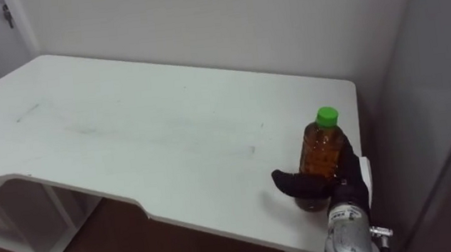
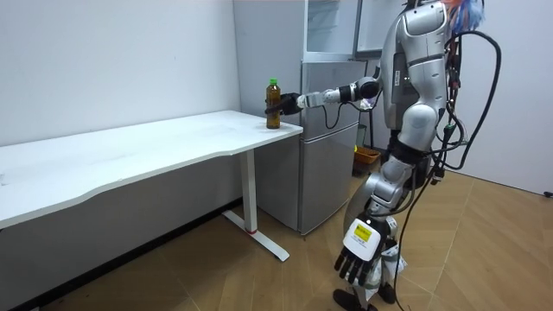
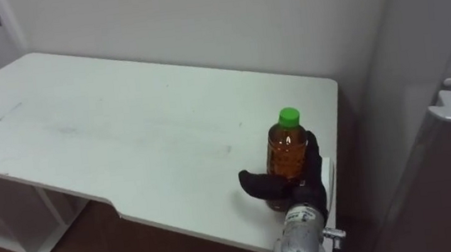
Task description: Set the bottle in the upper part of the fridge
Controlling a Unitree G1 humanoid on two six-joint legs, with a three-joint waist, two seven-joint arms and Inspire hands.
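Lower bottle [image 1: 323, 145] hidden behind right robot hand [image 1: 299, 185].

- The bench [image 1: 151, 134] stands with its far edge along the wall [image 1: 239, 15].
- The bottle [image 1: 322, 153] stands upright on the bench, near the right end and close to the front edge.
- The right hand [image 1: 299, 185] comes in from the front and wraps the bottle's lower part, with the thumb on its left and the fingers round its right.
- The fridge [image 2: 328, 147] stands just beside the bench's right end, and the robot stands before it.
- The left hand [image 2: 359, 259] hangs low beside the robot's leg with its fingers relaxed, well apart from the bench.
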